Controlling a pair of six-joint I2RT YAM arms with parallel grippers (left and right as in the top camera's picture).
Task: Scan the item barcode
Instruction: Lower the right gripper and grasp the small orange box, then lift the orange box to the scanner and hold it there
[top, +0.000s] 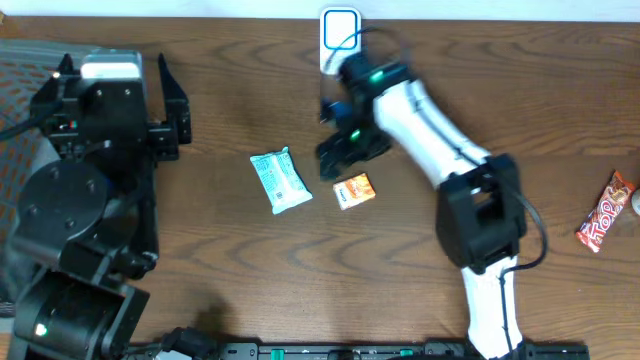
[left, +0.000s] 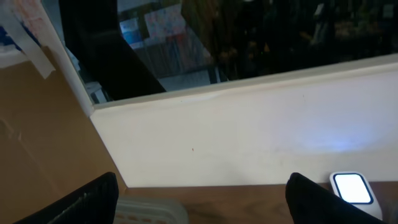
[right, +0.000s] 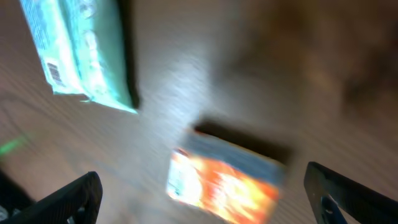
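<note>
Orange packet (top: 354, 190) on table (top: 210, 285), ungripped

Lies flat beside teal pouch (top: 279, 180). Right gripper (top: 340, 158) hangs over it, 2 jaws spread to straddle (wrist view blurred). Scanner (top: 340, 28) glows at far edge, likely destination. Left gripper (top: 172, 105) parked aside, jaws spread, empty.

On table (top: 240, 270), small pkt (top: 354, 190) just R of bigger pkt (top: 279, 180).

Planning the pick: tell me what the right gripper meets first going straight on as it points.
Most likely the orange packet, which lies on the table ahead of the open right gripper. The wrist view is blurred, so depth is unsure.
</note>
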